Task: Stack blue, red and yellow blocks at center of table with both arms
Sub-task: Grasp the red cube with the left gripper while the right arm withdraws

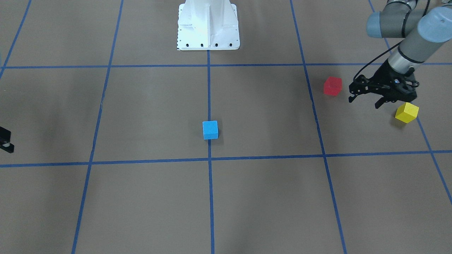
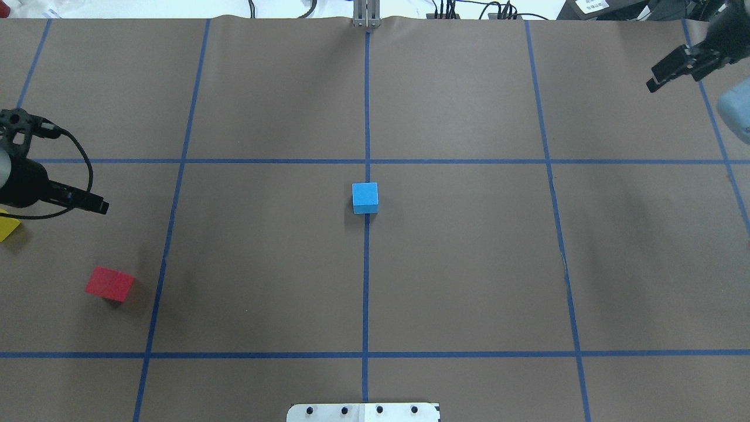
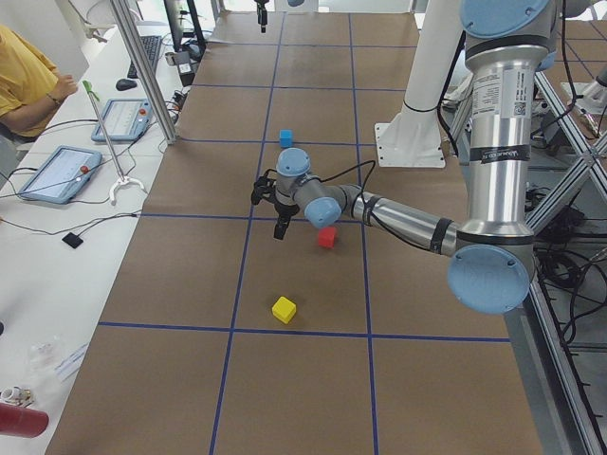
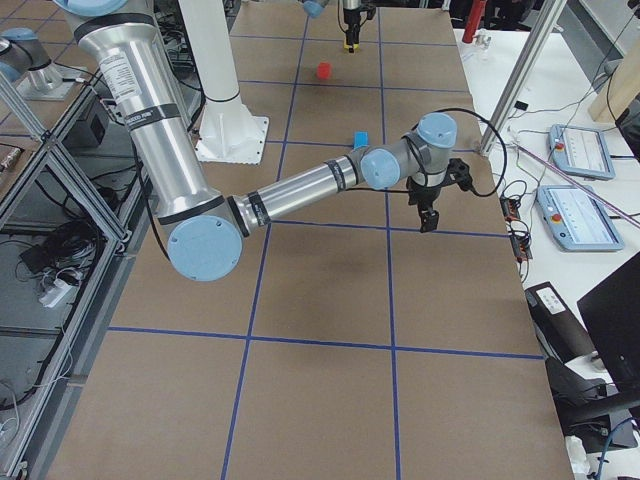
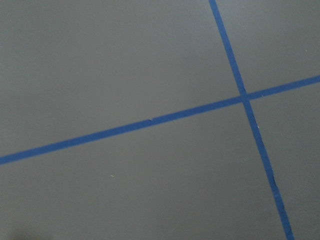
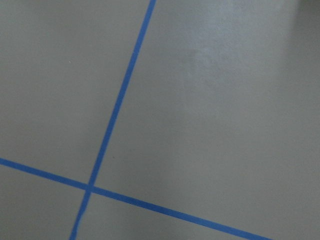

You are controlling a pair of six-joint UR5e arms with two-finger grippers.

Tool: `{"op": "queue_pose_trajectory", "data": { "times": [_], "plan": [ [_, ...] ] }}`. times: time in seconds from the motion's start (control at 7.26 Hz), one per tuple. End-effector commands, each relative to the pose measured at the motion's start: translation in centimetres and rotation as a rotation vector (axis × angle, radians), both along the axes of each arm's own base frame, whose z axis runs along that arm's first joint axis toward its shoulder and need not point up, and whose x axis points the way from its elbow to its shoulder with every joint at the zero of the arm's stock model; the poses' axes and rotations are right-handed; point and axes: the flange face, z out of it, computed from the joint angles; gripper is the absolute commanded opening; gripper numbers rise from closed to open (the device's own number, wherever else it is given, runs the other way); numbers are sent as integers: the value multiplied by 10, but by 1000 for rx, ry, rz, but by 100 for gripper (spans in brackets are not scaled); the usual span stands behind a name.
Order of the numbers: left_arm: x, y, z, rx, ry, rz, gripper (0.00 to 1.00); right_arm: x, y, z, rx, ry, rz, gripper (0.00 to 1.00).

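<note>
Sitting right on the middle blue line point(image 1: 209, 88), the blue block point(image 1: 210, 129) was at the center of the table point(image 1: 148, 113), so it looked ready to be the bottom of the stack. The red block point(image 1: 332, 86) and the yellow block point(image 1: 406, 112) lay well apart from it on the robot's left side, with nothing stacked yet. The left gripper point(image 1: 363, 102) hung above the table between those two blocks. Its fingers were spread apart and held nothing, likely so it could drop over one of them. The right gripper point(image 2: 674, 69) was far out on the other side, maybe to keep out of the way. Its fingers were apart.
</note>
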Motion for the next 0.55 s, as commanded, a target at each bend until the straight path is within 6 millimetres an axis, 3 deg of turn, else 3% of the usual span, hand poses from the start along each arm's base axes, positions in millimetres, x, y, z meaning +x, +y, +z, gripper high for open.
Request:
{"op": "queue_pose_trajectory", "data": {
  "times": [0.0,0.41],
  "plan": [
    [41,44,-7,-14,-10,53,100,31,38,38,21,14,-37,100],
    [62,73,15,-33,-66,97,100,30,38,39,18,16,-38,100]
  ]
}}
